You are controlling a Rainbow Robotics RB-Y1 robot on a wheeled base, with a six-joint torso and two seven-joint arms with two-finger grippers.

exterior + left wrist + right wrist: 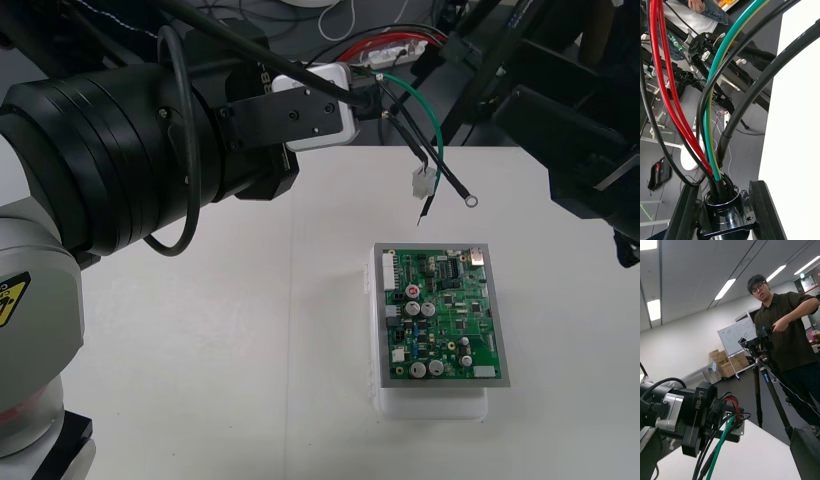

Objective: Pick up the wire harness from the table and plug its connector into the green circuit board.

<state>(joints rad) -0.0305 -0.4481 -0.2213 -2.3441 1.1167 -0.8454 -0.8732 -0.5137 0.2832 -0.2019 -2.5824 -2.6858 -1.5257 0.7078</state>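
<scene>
Closest to me, the green circuit board (pixel 440 315) sits on its white base (pixel 432 404) on the table (pixel 200 330). Beyond it the wire harness (pixel 437 125) dangles in the air, its pale plug (pixel 423 183) hanging above the table, clear of the board. Further out, my left gripper (pixel 723 195) is clamped on the harness's round metal socket (pixel 724 215), with red, green and black wires rising from it. My right gripper (pixel 727 435) waits at the right, fingers (pixel 807 453) spread wide apart.

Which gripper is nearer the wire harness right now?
Left. The left gripper clamps the harness by its socket; the right gripper stands open off to its right, not touching it.
</scene>
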